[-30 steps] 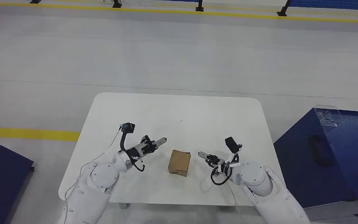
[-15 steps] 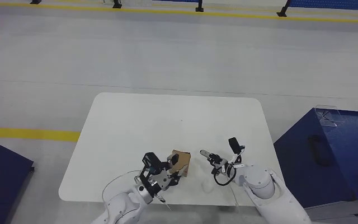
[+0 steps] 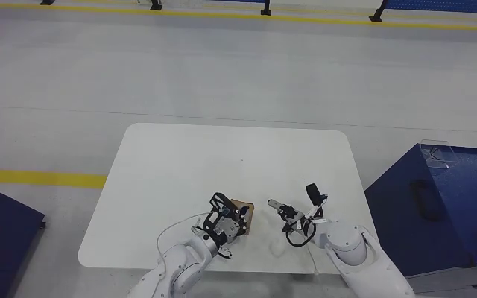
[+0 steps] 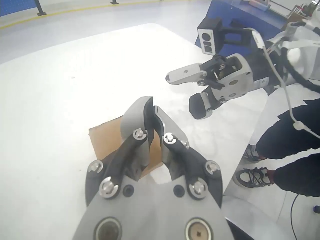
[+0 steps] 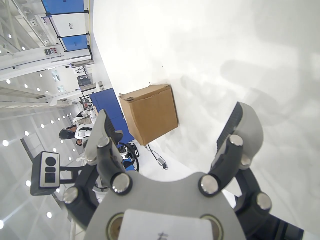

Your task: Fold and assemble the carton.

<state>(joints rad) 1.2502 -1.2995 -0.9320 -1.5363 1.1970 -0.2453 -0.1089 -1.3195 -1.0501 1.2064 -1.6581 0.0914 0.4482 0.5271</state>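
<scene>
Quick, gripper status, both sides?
Left gripper: shut, over the carton.
Right gripper: open, empty, beside the carton.

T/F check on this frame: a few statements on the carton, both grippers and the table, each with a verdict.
1. The carton sits on the white table. True.
2. The right gripper is shut on the carton. False: it is open, beside the carton and apart from it.
3. The left gripper is shut. True.
4. The carton lies as a flat sheet. False: it stands as a box, with its side walls up.
5. The carton is at the table's far edge. False: it is near the edge on the robot's side.
</scene>
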